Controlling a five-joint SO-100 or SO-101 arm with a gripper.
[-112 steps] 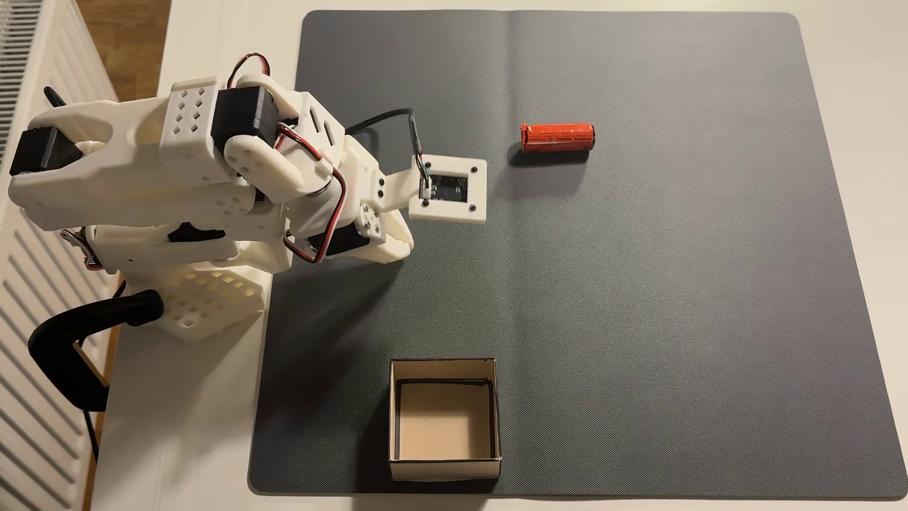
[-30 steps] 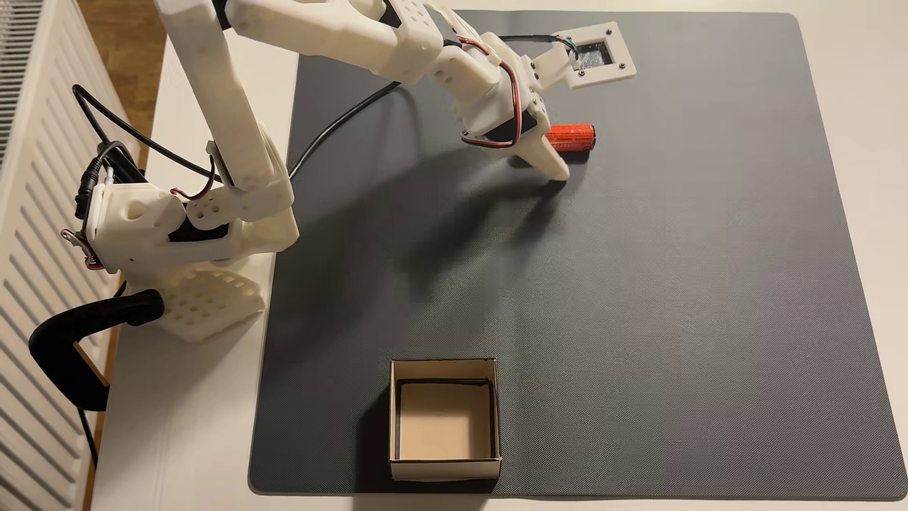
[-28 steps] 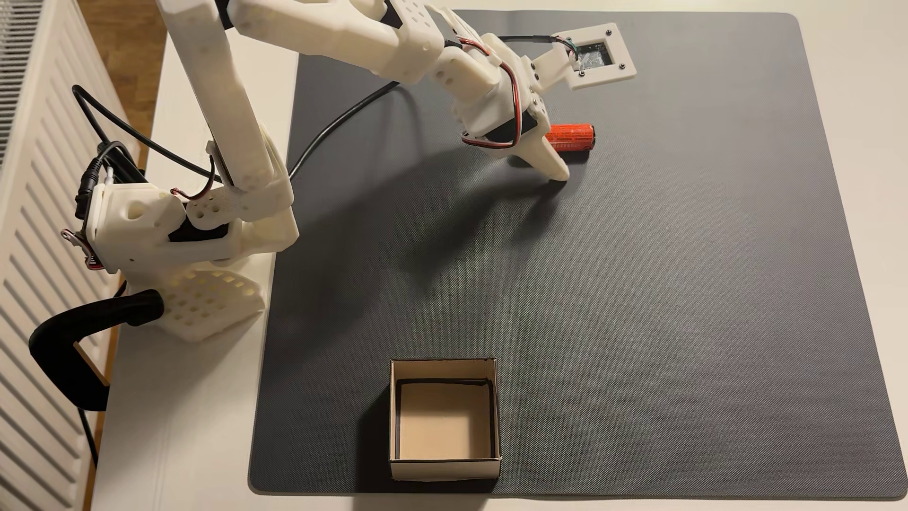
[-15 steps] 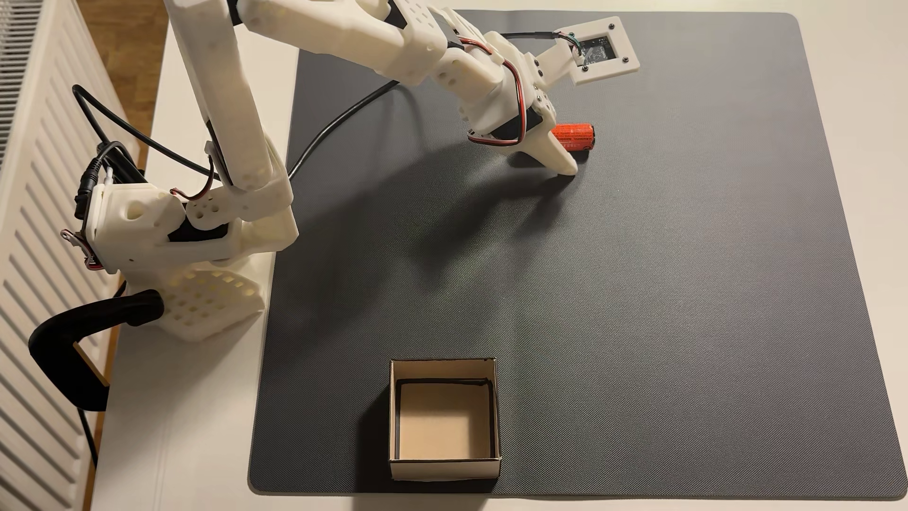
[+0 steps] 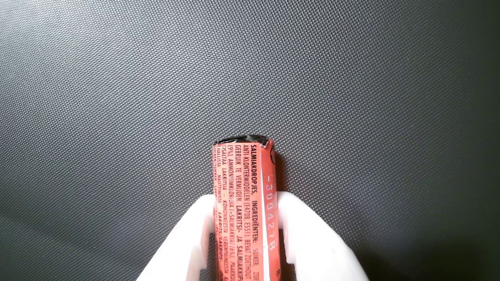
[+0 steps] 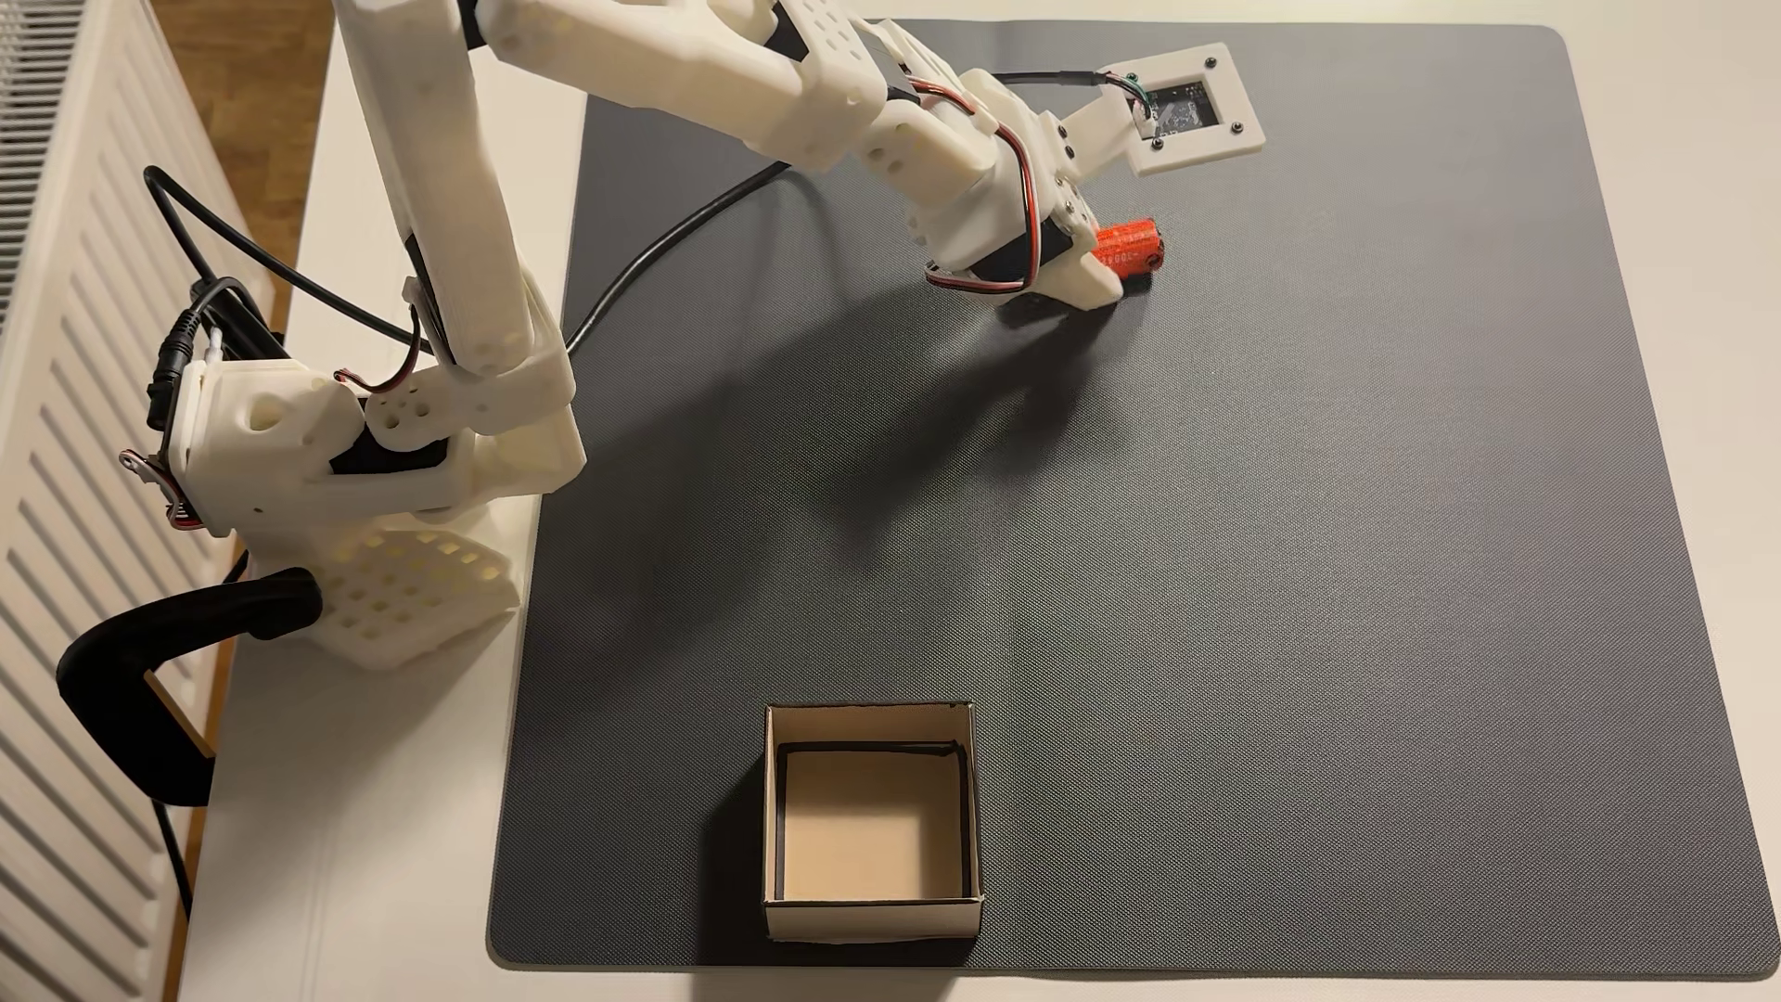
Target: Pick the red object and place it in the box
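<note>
Wrist view: white end effector (image 5: 246,234) closed snugly around red cylinder (image 5: 245,203) on dark mat (image 5: 351,78), box (image 6: 872,920) well apart.

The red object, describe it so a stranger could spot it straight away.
On the dark grey textured mat, follow the white arm to its gripper. Between its fingers lies a small orange-red cylinder, the only red item, with black print and a dark end.

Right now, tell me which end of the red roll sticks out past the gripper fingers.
The dark end of the red object protrudes beyond the gripper; the other end is hidden behind it.
</note>
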